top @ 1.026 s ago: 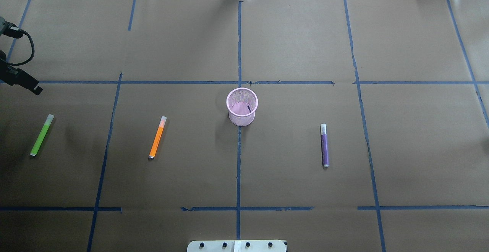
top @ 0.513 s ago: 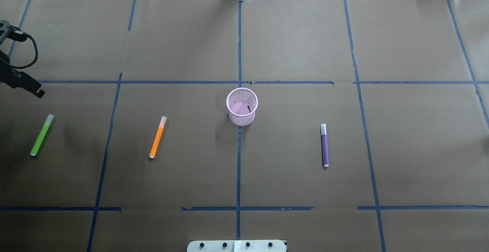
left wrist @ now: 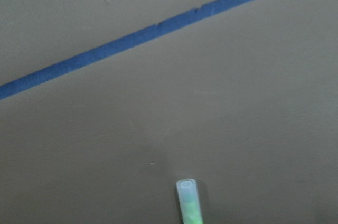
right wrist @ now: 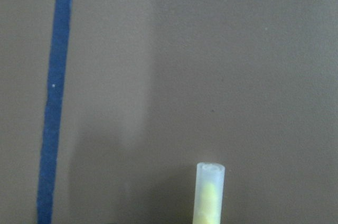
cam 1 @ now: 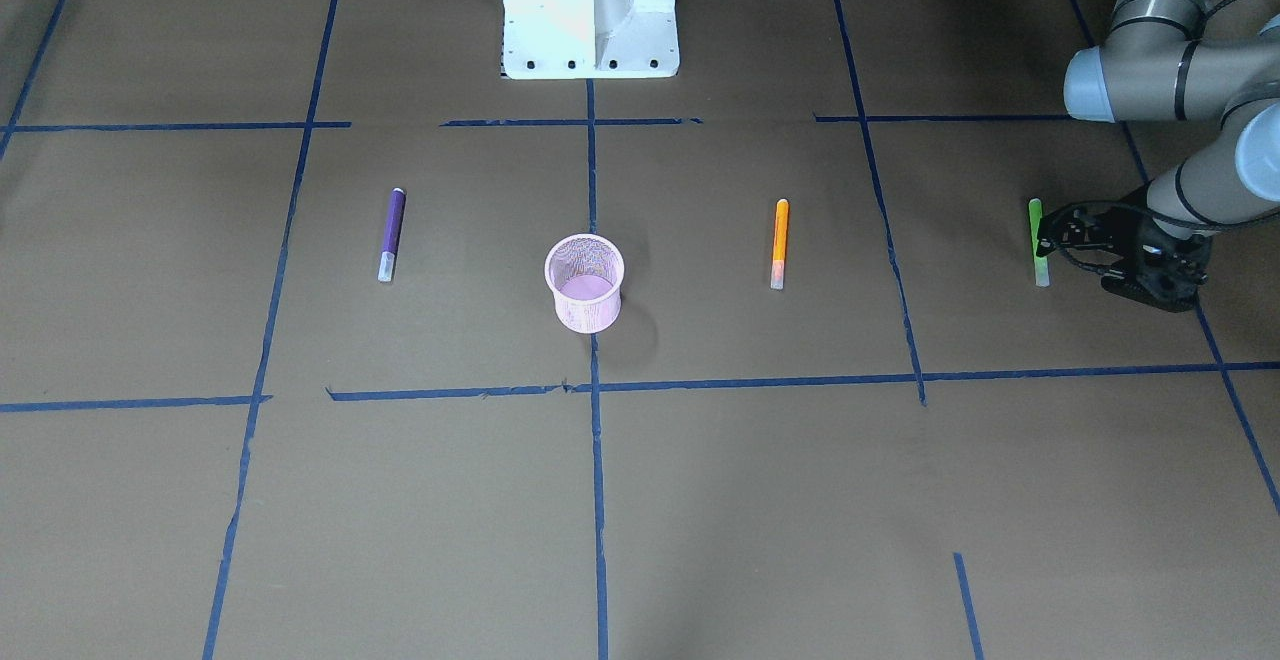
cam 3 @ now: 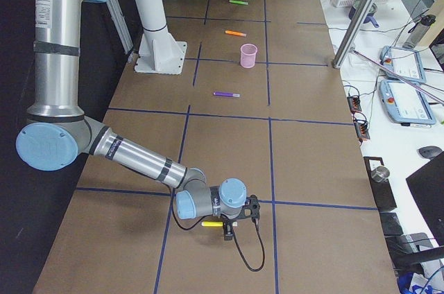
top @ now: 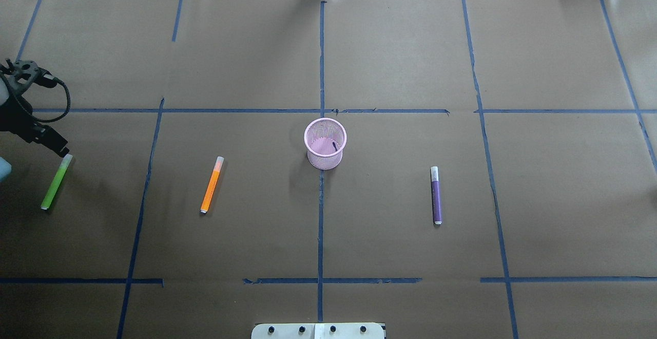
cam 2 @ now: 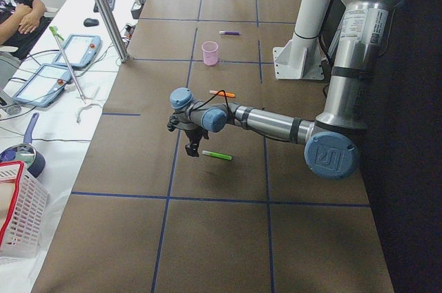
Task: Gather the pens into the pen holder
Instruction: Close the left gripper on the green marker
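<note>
Pink mesh holder (top: 325,144) stands at our overhead frame's centre. The orange pen (top: 211,185) lies left of it, the purple pen (top: 436,196) right, and the green pen (top: 55,182) far left, with the left gripper (top: 62,149) near its cap. We cannot tell how wide this claw or the right gripper (cam 3: 230,230) stands.

Brown paper-covered table (top: 400,51) with blue tape grid (top: 321,226); beside it, teach pendants (cam 2: 76,50), white basket (cam 2: 21,203).

pens: four, green pen (top: 55,182), orange pen (top: 212,185), purple pen (top: 436,195), yellow pen (cam 3: 210,225)
pen holder (top: 324,160): one
arms: two, left arm (cam 2: 269,124), right arm (cam 3: 132,154)
person (cam 2: 17,13): one
</note>
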